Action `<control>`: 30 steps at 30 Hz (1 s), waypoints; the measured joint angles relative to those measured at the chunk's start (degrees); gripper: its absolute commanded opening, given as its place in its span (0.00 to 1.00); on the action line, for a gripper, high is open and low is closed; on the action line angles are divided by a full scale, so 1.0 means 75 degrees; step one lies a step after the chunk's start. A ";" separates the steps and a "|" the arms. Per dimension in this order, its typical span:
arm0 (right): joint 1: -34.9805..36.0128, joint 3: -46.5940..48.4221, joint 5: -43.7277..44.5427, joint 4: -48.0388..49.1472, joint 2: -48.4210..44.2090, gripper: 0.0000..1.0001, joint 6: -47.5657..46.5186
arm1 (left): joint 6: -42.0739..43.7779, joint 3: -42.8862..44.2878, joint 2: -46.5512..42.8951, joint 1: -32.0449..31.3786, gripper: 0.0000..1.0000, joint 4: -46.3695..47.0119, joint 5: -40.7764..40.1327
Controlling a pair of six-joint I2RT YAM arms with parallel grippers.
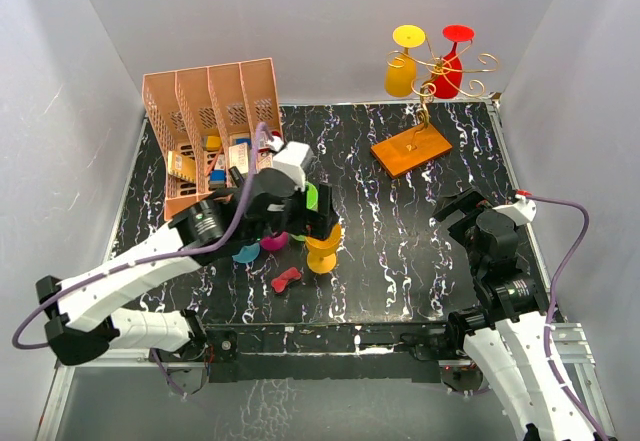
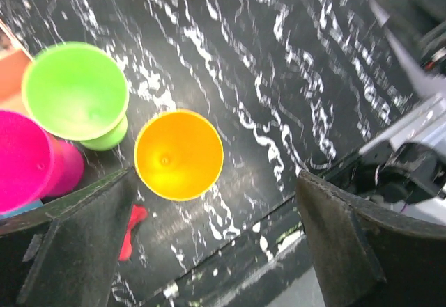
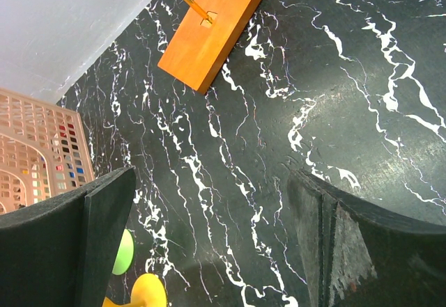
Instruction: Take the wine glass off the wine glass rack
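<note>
The wine glass rack (image 1: 430,81) is gold wire on an orange-brown wooden base (image 1: 411,149) at the back right; the base (image 3: 216,25) also shows in the right wrist view. A yellow wine glass (image 1: 402,71) and a red wine glass (image 1: 450,73) hang upside down from its arms. An orange wine glass (image 1: 323,247) stands upright on the table, its bowl (image 2: 178,154) just off my left gripper (image 2: 216,244). That gripper (image 1: 316,223) is open and holds nothing. My right gripper (image 1: 462,211) hovers open over bare table (image 3: 209,230).
A green glass (image 2: 75,90), a pink glass (image 2: 24,161) and a blue one (image 1: 246,254) stand close to the orange glass. A small red piece (image 1: 286,279) lies in front of them. The pink slotted file organiser (image 1: 210,121) fills the back left corner.
</note>
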 measured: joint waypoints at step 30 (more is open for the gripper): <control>0.0000 0.2940 -0.0807 -0.0300 0.2226 0.98 -0.0801 | 0.3550 -0.1550 -0.1020 0.1515 0.97 0.4226 -0.2413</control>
